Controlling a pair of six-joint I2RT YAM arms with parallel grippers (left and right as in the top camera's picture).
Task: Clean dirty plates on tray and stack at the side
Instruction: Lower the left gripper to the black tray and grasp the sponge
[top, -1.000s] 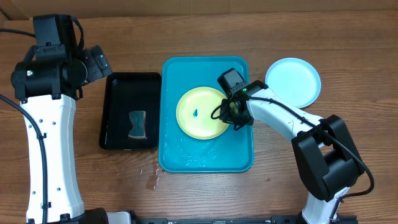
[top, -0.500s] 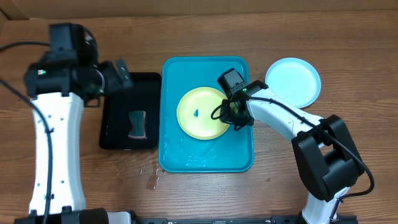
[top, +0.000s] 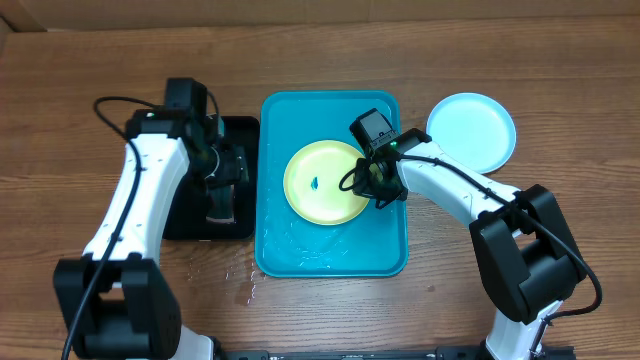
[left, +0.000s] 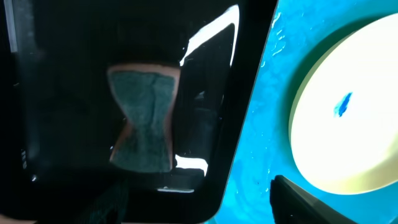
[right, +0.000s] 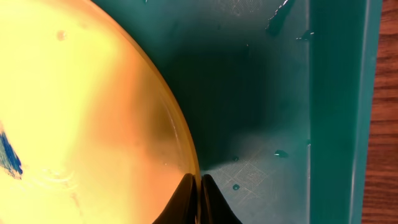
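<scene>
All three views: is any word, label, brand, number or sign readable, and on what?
None readable. The yellow-green plate bears only a blue smudge, no writing; the turquoise tray, black tray, sponge and light blue plate are unprinted.

left gripper (top: 224, 172): mine, hanging over the black tray (top: 185, 215); how wide its jaws stand is lost against the black.
sponge (top: 220, 208): just below my left gripper, lying in that tray, partly covered.
right gripper (top: 376, 192): mine, closed at the rim of the yellow-green plate (top: 320, 195).
blue smudge (top: 315, 183): on that plate, inward of my right gripper.
turquoise tray (top: 335, 258): under the plate and my right gripper.
light blue plate (top: 471, 131): outward of my right gripper, on the table (top: 560, 90), well apart.
</scene>
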